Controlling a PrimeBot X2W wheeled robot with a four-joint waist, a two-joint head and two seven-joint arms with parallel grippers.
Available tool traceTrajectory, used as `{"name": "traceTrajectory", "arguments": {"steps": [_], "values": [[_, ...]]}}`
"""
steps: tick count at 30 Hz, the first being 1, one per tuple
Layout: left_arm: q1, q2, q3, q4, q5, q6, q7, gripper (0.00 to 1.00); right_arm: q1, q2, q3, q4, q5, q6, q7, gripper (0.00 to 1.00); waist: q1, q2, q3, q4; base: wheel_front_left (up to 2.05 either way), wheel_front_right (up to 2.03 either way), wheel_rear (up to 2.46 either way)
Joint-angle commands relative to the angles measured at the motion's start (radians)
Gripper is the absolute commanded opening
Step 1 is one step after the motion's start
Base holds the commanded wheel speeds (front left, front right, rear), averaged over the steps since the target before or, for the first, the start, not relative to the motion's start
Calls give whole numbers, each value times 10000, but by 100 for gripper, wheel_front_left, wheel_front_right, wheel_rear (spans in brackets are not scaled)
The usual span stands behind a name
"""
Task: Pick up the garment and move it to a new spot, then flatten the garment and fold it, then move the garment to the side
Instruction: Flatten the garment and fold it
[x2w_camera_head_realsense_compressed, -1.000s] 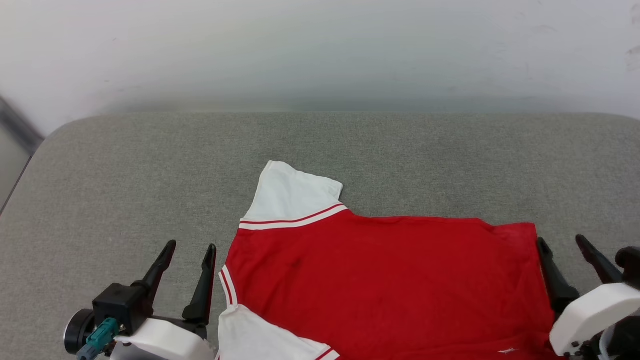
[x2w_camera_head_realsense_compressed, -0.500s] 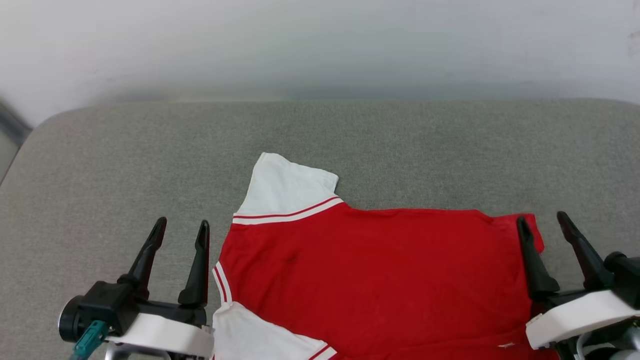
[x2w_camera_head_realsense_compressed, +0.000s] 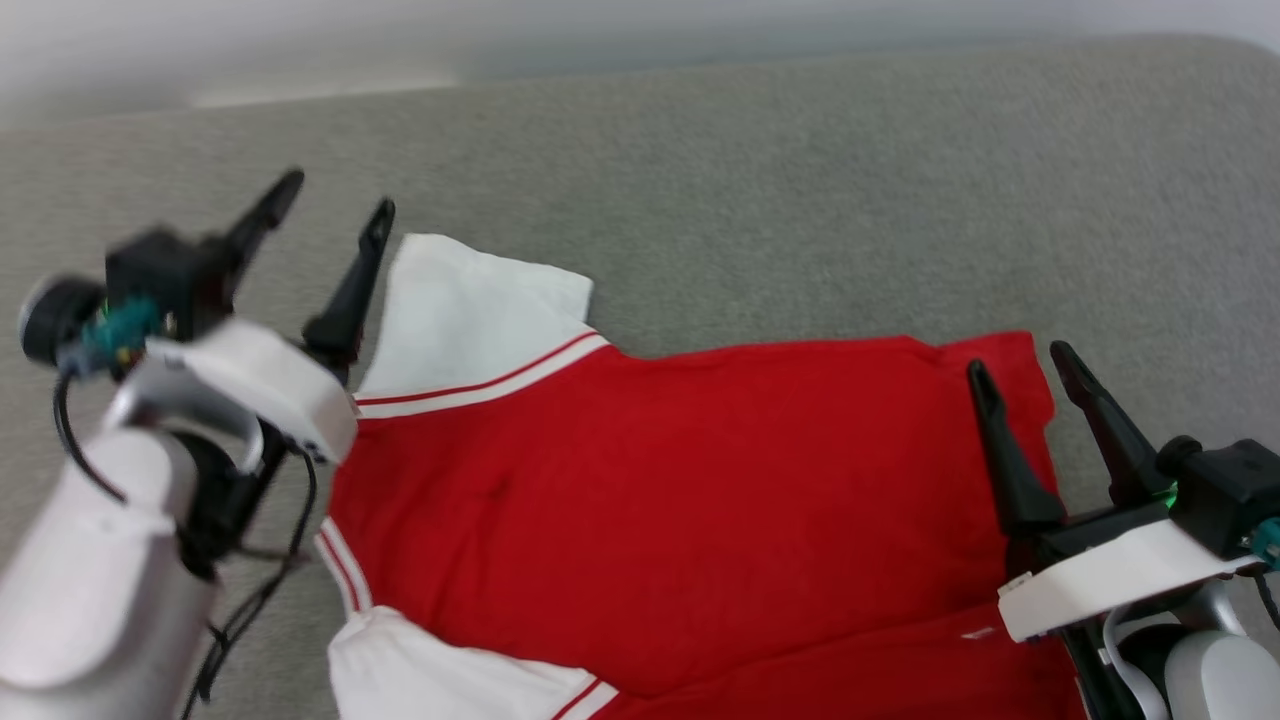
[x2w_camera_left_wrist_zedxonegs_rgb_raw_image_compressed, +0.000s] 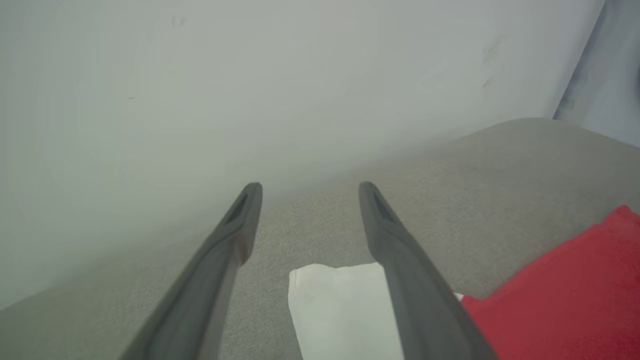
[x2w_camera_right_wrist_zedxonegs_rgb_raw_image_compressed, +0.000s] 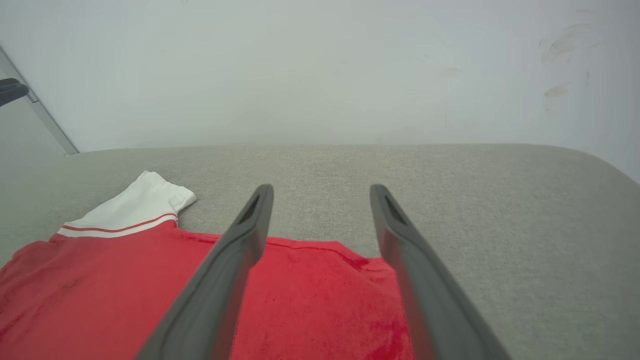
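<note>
Since half a second ago the head picture has tilted with the camera, yet measured against the jersey (x2w_camera_head_realsense_compressed: 680, 480) the left claw (x2w_camera_head_realsense_compressed: 338, 195) has climbed. It was beside the lower white flap, and its tips now stand in the upper left of the frame, just left of the upper white flap. The right claw (x2w_camera_head_realsense_compressed: 1018, 358) stays at the jersey's right edge.

Nearest, the pale forearms fill the lower corners of the head view. Between them the jersey lies spread across the lower middle, with a red body and a white flap with striped trim at the bottom edge.

In the right wrist view the right claw (x2w_camera_right_wrist_zedxonegs_rgb_raw_image_compressed: 320, 189) is spread and pinches nothing, one finger over the red cloth (x2w_camera_right_wrist_zedxonegs_rgb_raw_image_compressed: 125, 280) and the other over its edge. They do not touch it.

In the left wrist view the left claw (x2w_camera_left_wrist_zedxonegs_rgb_raw_image_compressed: 307, 187) is also spread and empty, and the white flap (x2w_camera_left_wrist_zedxonegs_rgb_raw_image_compressed: 340, 310) lies low between its fingers.

Farther off, the grey surface (x2w_camera_head_realsense_compressed: 800, 200) runs to the pale wall (x2w_camera_head_realsense_compressed: 300, 40) at the top of the frame
</note>
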Motion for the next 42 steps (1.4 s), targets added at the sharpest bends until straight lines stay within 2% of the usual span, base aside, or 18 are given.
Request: {"name": "traceTrajectory", "arguments": {"steps": [1, 8, 11, 13, 14, 15, 22, 32, 33, 34, 39, 42], "values": [[-526, 270, -129, 57, -216, -79, 524, 100, -251, 64, 57, -4, -68, -4, -53, 100, -1, -1, 631, -606, 0, 0, 0], [-2969, 1987, -1189, 1038, -2694, -138, 5233, 100, -628, 296, 368, 323, -21, -4, -355, 100, -1, -1, 1358, -1413, 0, 0, 0], [-3665, 2358, -1251, 1515, -3499, -74, 7326, 100, -675, 354, 404, 455, 0, -4, -440, 100, -1, -1, 1607, -1645, 0, 0, 0], [-4036, 2560, -1259, 1706, -3746, 147, 8360, 100, -755, 391, 464, 546, 21, -4, -503, 100, -1, -1, 1762, -1787, 0, 0, 0], [-4036, 2560, -1259, 1706, -3746, 147, 8360, 100, -755, 391, 464, 546, 21, -4, -503, 100, -1, -1, 1762, -1787, 0, 0, 0], [-4224, 2758, -1351, 1823, -3821, 325, 9162, 100, -827, 429, 558, 626, 62, -4, -567, 100, -1, -1, 1906, -1930, 0, 0, 0], [-4153, 3040, -1415, 2198, -4090, 612, 10246, 100, -972, 537, 757, 879, 97, -4, -757, 100, -1, -1, 2282, -2291, 0, 0, 0], [-3497, 3213, -1537, 2543, -4234, 932, 10700, 100, -1014, 615, 798, 1044, 3, -4, -772, 100, -1, -1, 2507, -2418, 0, 0, 0], [-3419, 3193, -1564, 2551, -4291, 931, 10769, 40, -1007, 621, 796, 1050, -18, -4, -753, 100, -1, -1, 2512, -2407, 0, 0, 0], [-3359, 3141, -1566, 2534, -4359, 958, 10797, 0, -1000, 626, 800, 1060, -33, -4, -722, 100, -1, -1, 2511, -2392, 0, 0, 0], [-3302, 2892, -1466, 2486, -4558, 841, 10385, 0, -991, 555, 737, 1049, -138, -4, -542, 100, -1, -1, 2351, -2218, 0, 0, 0], [-3402, 2729, -1370, 2451, -4493, 701, 9797, 0, -950, 436, 654, 1018, -5, -4, -285, 100, -1, -1, 2082, -2028, 0, 0, 0]]}}
